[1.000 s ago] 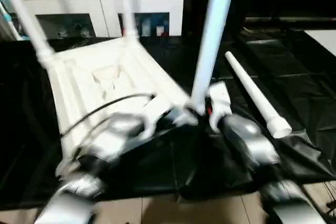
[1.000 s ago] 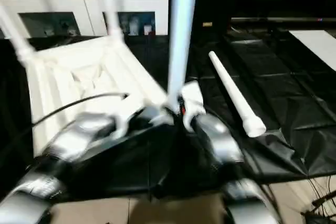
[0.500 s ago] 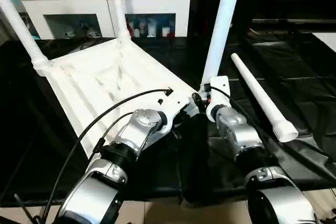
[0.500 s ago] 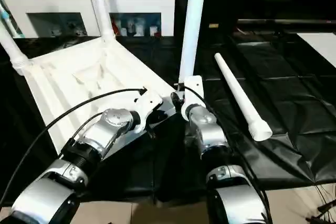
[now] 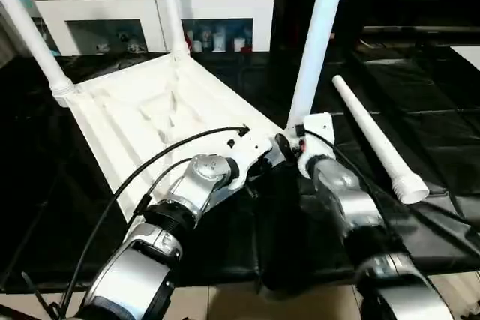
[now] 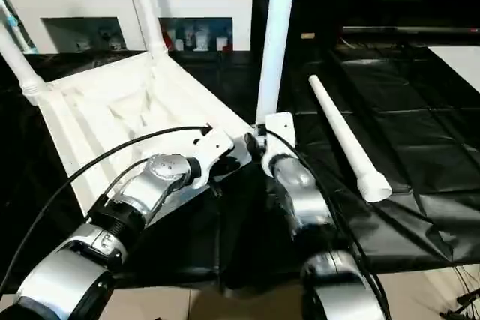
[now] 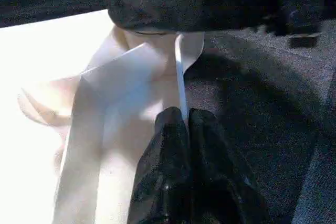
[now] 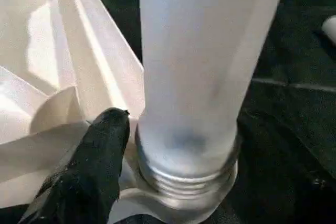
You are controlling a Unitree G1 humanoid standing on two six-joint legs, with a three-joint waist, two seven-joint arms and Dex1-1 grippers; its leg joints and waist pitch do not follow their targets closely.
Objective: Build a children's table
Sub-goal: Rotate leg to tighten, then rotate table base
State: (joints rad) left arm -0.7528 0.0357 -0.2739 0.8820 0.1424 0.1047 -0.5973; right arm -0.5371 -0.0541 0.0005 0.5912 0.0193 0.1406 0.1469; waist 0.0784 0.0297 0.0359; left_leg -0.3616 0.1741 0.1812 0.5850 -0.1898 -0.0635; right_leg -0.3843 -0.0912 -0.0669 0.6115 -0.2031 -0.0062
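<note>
The upside-down children's table (image 5: 150,121) lies on the black desk (image 5: 420,95); the left gripper (image 7: 184,129) pinches its rim, and the right gripper (image 8: 173,182), spread around the near leg (image 5: 315,43), could knock that leg crooked because its threads still show.

All three standing legs of the children's table (image 5: 150,121) run off the head views' edges, so their free ends are unseen: the far left leg (image 5: 30,35), the back leg (image 5: 171,9) and the near leg (image 5: 319,35). The left forearm (image 5: 191,196) covers the near rim of the upturned top, and its fourth corner socket cannot be made out. The right hand (image 5: 289,144) sits behind its own wrist; in the right wrist view one black finger (image 8: 89,177) shows beside the near leg's threaded base, the other is hidden. Items behind the cabinet (image 5: 157,5) glass are too small to identify.
</note>
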